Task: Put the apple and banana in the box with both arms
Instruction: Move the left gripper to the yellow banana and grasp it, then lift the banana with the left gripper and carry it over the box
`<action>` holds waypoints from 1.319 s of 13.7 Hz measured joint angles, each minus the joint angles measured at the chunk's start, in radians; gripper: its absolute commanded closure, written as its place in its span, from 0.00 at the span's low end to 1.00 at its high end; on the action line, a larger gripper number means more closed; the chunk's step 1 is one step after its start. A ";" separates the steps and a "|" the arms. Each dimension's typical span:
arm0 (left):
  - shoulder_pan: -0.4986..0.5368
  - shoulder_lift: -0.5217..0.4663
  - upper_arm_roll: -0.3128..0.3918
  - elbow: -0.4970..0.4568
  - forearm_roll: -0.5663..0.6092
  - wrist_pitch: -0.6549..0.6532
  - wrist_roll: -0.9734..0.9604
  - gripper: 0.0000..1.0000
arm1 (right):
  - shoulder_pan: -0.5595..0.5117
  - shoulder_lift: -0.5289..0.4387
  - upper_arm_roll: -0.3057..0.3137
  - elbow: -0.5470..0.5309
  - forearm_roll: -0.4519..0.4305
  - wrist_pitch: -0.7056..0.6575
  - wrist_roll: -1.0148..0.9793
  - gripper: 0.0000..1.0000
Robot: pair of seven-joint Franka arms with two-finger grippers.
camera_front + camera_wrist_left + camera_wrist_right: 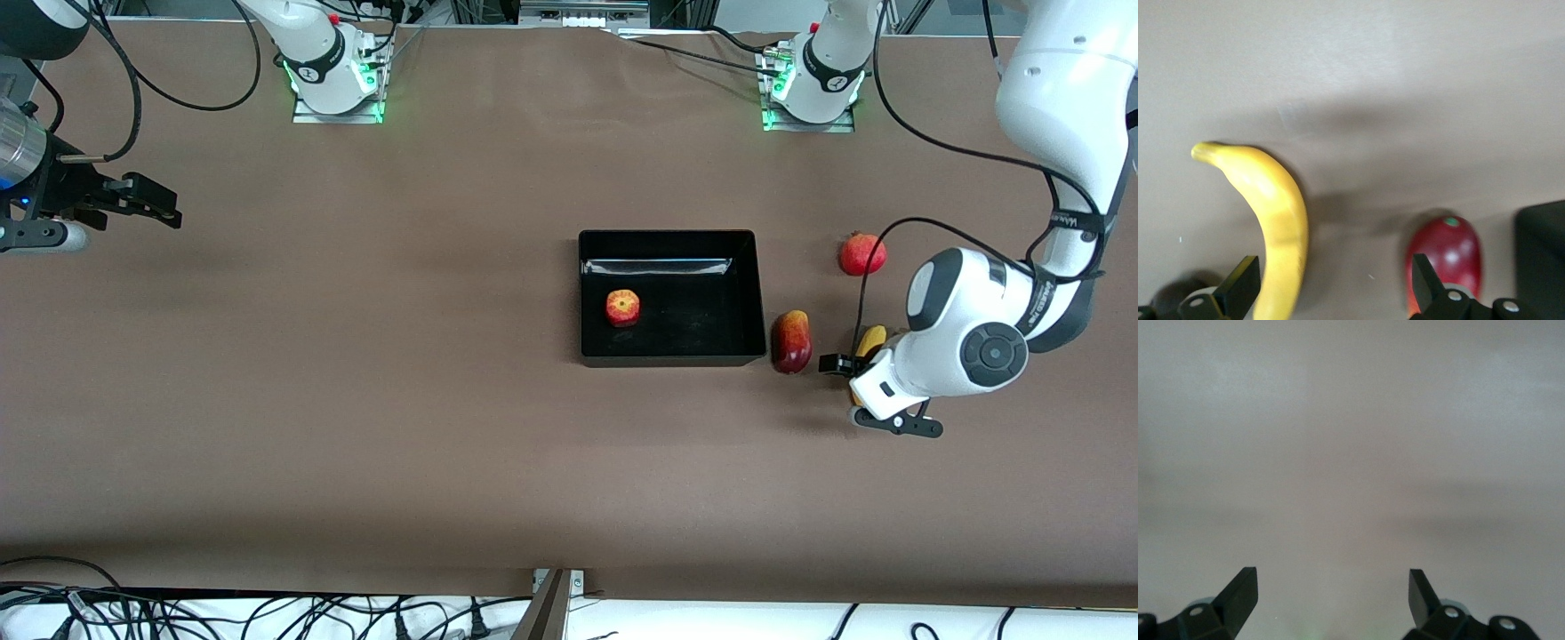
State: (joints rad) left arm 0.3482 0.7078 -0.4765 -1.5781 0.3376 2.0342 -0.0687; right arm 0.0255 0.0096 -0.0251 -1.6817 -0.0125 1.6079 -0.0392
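Observation:
The apple lies inside the black box at mid-table. The yellow banana lies on the table toward the left arm's end, mostly hidden under the left arm's wrist. My left gripper is low over it and open. In the left wrist view the banana runs between the open fingers, close to one finger, and the gripper is not closed on it. My right gripper waits at the right arm's end of the table, open and empty, over bare table.
A dark red-yellow mango lies between the box and the banana, close to the left gripper; it also shows in the left wrist view. A red pomegranate lies farther from the front camera than the banana. A box corner shows in the left wrist view.

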 measured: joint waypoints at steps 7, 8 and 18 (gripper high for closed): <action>0.018 0.078 0.068 -0.005 0.000 0.069 0.136 0.00 | 0.002 0.000 0.000 0.000 0.000 0.006 0.000 0.00; 0.017 0.078 0.068 -0.012 0.000 0.069 0.136 0.00 | 0.002 0.000 0.000 0.000 0.000 0.006 0.000 0.00; 0.018 0.078 0.065 -0.025 0.000 0.066 0.297 1.00 | 0.003 0.000 0.000 0.000 0.000 0.007 0.000 0.00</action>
State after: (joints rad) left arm 0.3666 0.7857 -0.4116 -1.6034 0.3381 2.1000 0.2288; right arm 0.0280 0.0096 -0.0251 -1.6817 -0.0125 1.6151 -0.0392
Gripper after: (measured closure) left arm 0.656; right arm 0.000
